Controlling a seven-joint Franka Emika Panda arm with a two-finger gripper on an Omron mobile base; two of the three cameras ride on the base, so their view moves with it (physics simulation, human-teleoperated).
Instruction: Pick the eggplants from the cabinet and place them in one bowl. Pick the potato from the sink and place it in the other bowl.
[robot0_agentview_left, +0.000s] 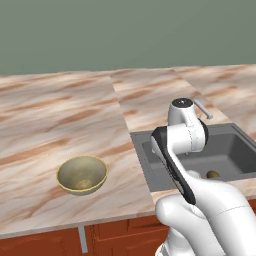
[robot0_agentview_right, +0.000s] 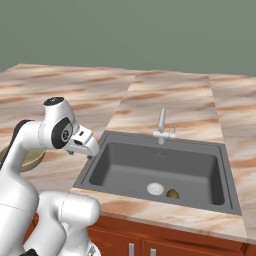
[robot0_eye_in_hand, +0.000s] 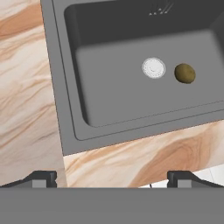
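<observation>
Gripper (robot0_eye_in_hand: 112, 177) open, jaws spread wide, nothing between them; in the hand view the two dark fingertips (robot0_eye_in_hand: 41, 177) stand over the marbled counter (robot0_eye_in_hand: 144, 155) at the front edge of the sink (robot0_eye_in_hand: 65, 105), one near the sink's front left corner, the other further along the front rim. In the right base view the hand (robot0_agentview_right: 82, 142) hangs above the sink's left rim, apart from the basin floor.

Potato (robot0_eye_in_hand: 185, 73) lies on the sink floor, well ahead of the fingertips and off toward the right-hand one; not touching the gripper; it sits just beside the white round drain (robot0_eye_in_hand: 153, 68), on the drain's right, with a small gap between them. From the right base view the potato (robot0_agentview_right: 173, 193) is near the basin's front wall, right of the drain (robot0_agentview_right: 155, 188); in the left base view it (robot0_agentview_left: 213, 174) peeks out behind the arm.

Faucet (robot0_agentview_right: 162, 125) stands upright at the middle of the sink's back rim.

Olive-tan bowl (robot0_agentview_left: 82, 174) rests upright on the counter left of the sink, near the counter's front edge, well apart from both hand and potato; its inside looks empty.
</observation>
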